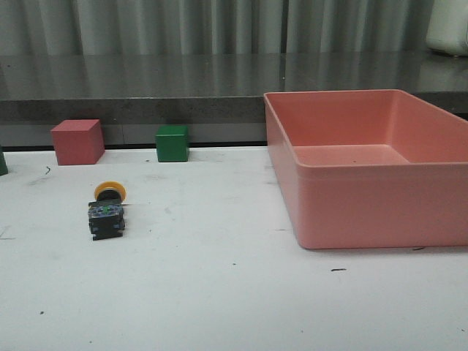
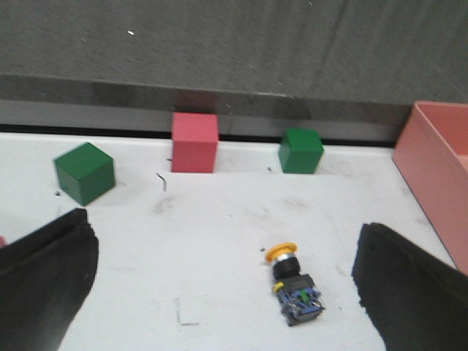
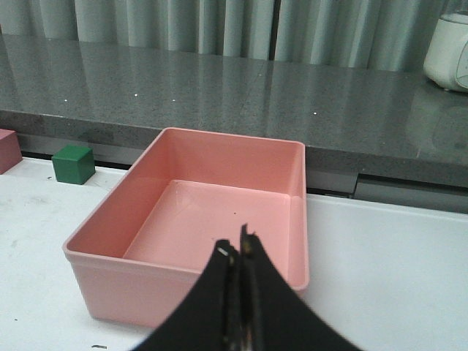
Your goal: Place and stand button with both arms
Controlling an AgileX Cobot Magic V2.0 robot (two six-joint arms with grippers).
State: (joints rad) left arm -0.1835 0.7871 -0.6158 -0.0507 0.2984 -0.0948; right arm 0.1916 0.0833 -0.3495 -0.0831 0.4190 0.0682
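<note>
Button (image 1: 107,210) lies on its side on the white worktop (image 1: 219,292), toward the left of the scene and in open space, touching nothing else. Its yellow mushroom cap points to the far side, and its black body with the clear, blue-flecked base points to the near side.

Along the far edge of the worktop stand a red cube (image 1: 77,142) and, to its right, a green cube (image 1: 172,143) — both well apart from the button. A second green cube (image 2: 84,172) shows in the left wrist view, left of the red one. A large pink bin (image 1: 373,168) fills the right side of the worktop, and nothing can be seen inside it.

The left hand (image 2: 219,285) hovers above the worktop with its two dark fingers (image 2: 44,281) spread wide apart. In its own camera, the button sits between them, nearer the right finger, and neither finger touches it.

The right hand (image 3: 239,252) is held well back from the bin, on its near side — its fingers are pressed together, with nothing between them.

Neither arm appears in the front view.
</note>
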